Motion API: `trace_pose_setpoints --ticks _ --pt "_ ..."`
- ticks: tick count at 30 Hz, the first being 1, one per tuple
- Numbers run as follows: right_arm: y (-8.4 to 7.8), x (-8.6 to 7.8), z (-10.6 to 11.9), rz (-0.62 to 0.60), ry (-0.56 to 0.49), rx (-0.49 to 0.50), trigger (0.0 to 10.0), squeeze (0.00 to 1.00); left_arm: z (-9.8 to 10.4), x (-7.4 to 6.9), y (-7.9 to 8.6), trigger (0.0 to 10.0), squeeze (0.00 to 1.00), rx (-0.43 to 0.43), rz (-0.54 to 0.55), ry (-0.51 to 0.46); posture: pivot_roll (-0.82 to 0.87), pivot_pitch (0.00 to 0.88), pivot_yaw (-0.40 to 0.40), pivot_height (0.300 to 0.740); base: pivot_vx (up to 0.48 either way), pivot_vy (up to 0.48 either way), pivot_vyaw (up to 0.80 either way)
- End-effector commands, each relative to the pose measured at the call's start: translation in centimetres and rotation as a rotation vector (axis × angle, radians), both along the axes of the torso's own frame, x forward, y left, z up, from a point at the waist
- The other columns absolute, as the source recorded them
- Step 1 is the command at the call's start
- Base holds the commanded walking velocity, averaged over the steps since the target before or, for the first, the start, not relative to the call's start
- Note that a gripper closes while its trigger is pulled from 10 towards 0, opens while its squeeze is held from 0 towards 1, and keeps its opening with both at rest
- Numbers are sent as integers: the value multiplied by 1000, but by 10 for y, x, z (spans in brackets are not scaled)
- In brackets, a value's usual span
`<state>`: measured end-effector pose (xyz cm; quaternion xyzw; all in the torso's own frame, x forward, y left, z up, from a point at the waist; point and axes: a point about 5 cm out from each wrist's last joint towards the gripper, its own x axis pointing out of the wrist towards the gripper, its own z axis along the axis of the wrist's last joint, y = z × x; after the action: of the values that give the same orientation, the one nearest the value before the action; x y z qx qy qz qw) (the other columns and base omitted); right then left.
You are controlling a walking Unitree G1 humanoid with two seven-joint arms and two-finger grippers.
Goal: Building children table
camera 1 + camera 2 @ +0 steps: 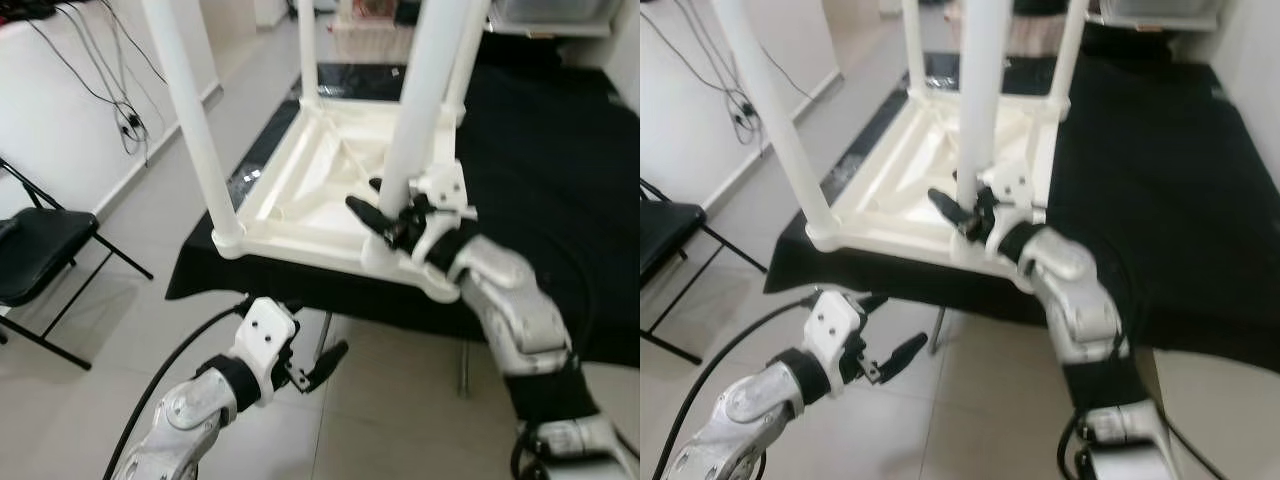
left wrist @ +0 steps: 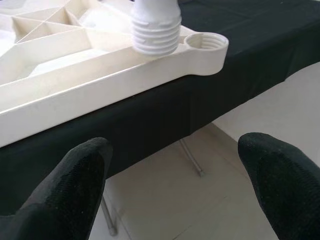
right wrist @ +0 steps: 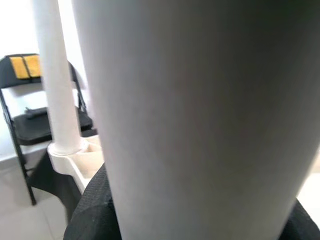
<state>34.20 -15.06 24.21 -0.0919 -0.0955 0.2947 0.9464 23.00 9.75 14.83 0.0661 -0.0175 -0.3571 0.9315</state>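
The little white table top (image 1: 320,185) lies upside down on a black cloth (image 1: 550,150) on a bigger table. Three legs already stand up in their corner holes, like the near-left leg (image 1: 195,120). The last leg (image 1: 425,95) is not in yet, I think. The right gripper (image 1: 395,222) pinches this leg low down, with a black finger on each side, close by the near-right corner. The left gripper (image 1: 315,365) hangs lower, in front of the table edge, with its fingers spread apart and nothing between them. The left wrist view shows something the eye views do not show well: the leg's ridged screw end (image 2: 156,27) floats just beside the empty corner hole (image 2: 206,42), not inside it. The right wrist view shows the leg very close up, and a black folding chair (image 3: 35,120) behind.
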Motion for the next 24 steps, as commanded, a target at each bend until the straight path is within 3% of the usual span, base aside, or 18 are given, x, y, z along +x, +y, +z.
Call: trace_pose_setpoints --ticks 1,2,4,6,8,11,16,24 --pt "-10 5 13 4 -27 31 10000 0 2 -3 1 10000 0 8 10 -12 -25 174 17 740 0 0 0" --pt "-10 5 13 4 -27 31 10000 0 2 -3 1 10000 0 8 10 -12 -25 174 17 740 0 0 0" --pt "-18 0 27 115 -64 44 10000 0 5 -3 4 10000 0 26 36 -45 -18 202 15 740 0 0 0" --pt "-23 -10 34 244 -86 -14 10000 0 7 -2 7 10000 0 30 52 -63 -22 218 16 740 0 0 0" --pt "-25 -13 35 285 -88 -41 10000 0 8 -2 8 10000 0 30 54 -67 -22 218 16 740 0 0 0" --pt "-32 -14 36 314 -73 -51 10000 0 8 -2 8 10000 0 33 54 -73 -24 230 15 740 0 0 0" --pt "-66 -22 40 357 -44 -51 10000 0 13 -8 10 10000 0 34 43 -87 -19 265 20 740 0 0 0" --pt "-67 -25 24 394 27 -66 10000 0 15 -16 11 10000 0 24 34 -84 -13 291 26 740 0 0 0"
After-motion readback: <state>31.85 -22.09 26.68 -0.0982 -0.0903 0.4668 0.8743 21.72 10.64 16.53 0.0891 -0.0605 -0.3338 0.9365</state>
